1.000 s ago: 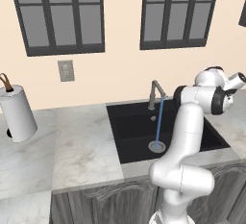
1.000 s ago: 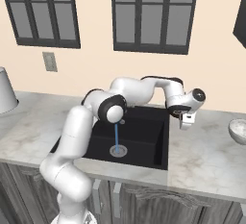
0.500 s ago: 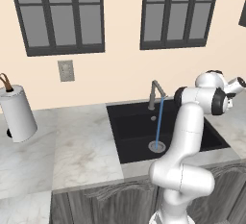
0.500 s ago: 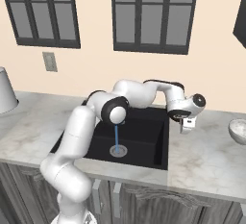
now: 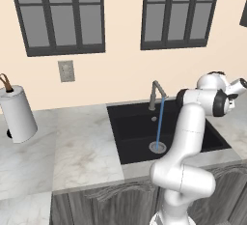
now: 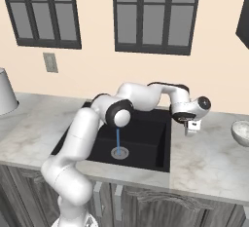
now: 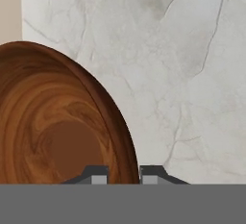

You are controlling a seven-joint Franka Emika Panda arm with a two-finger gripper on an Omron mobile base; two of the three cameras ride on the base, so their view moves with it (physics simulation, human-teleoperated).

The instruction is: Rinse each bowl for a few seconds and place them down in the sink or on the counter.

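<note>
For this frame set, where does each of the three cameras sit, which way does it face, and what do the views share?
Left base view: behind the arm to its left, facing the sink, tap and paper towel roll; arm at right.
Right base view: behind to its right, facing the counter; the arm reaches right, hand over the marble.
Hand view: along the fingers, at a brown bowl on marble.
Both base views share sink and running water.

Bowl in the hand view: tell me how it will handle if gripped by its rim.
The bowl looks like rigid wood grain, so it probably won't flex. Its thin, smooth rim runs between the fingertips; pinched on one side, it may swing or slip. Shallow and round, it would likely slide on the marble counter rather than tip.
</note>
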